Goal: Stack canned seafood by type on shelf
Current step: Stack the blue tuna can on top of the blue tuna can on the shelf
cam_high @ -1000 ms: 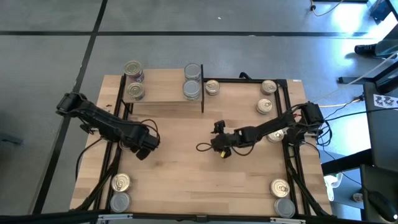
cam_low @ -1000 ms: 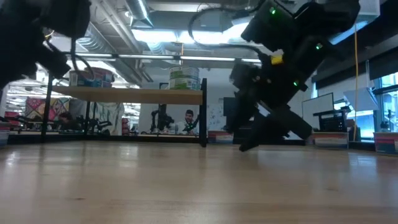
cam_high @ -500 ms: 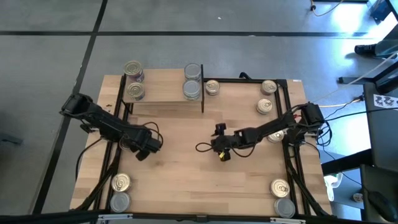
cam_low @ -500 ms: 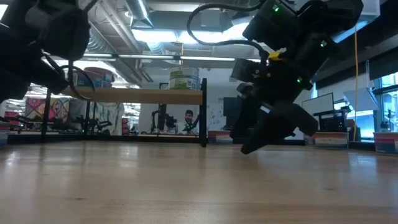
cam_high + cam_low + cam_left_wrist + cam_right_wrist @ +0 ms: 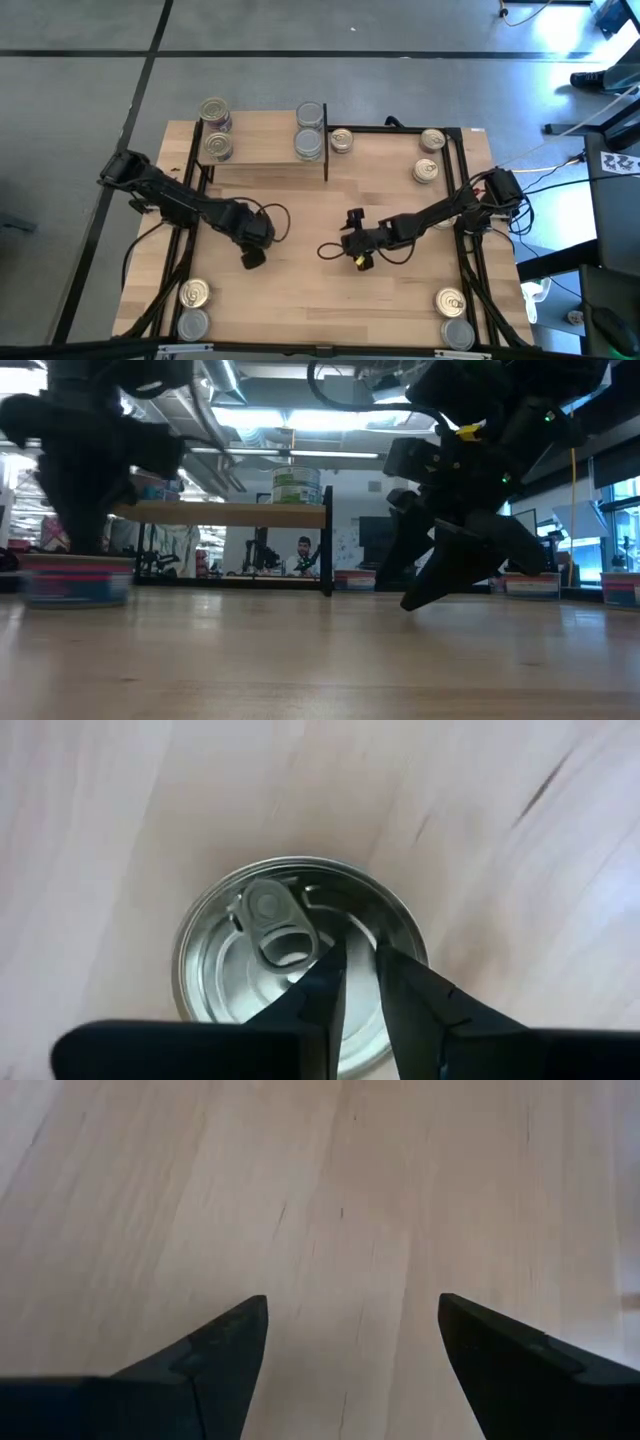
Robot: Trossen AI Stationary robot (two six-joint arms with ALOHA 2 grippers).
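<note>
Far left, a gold-lid and a silver-lid tin sit at the table's (image 5: 300, 300) near-left corner, and the shelf (image 5: 262, 150) stands at the far left of the table. On its left end are two gold tops (image 5: 214, 111); on its right end sits a silver-top stack (image 5: 310, 140), with one more gold tin (image 5: 341, 140) on the table just beside the shelf post.

The left gripper (image 5: 252, 250) hangs low over the left-middle of the table. Its wrist view looks straight down on a pull-tab tin (image 5: 300, 960) standing upright on the wood, the jaws narrow, nearly together, over the lid's middle beside the tab. The tin is held. It is being moved toward mid-table.

Moving right, the right gripper (image 5: 360, 250) hovers over bare wood at mid-table, jaws wide, holding nothing, angled down in the low view.

Farther right, two gold tins (image 5: 429, 155) wait at the far-right edge, and a gold and a silver one (image 5: 455, 317) at the near-right corner. A person shows in the room beyond, well away.
</note>
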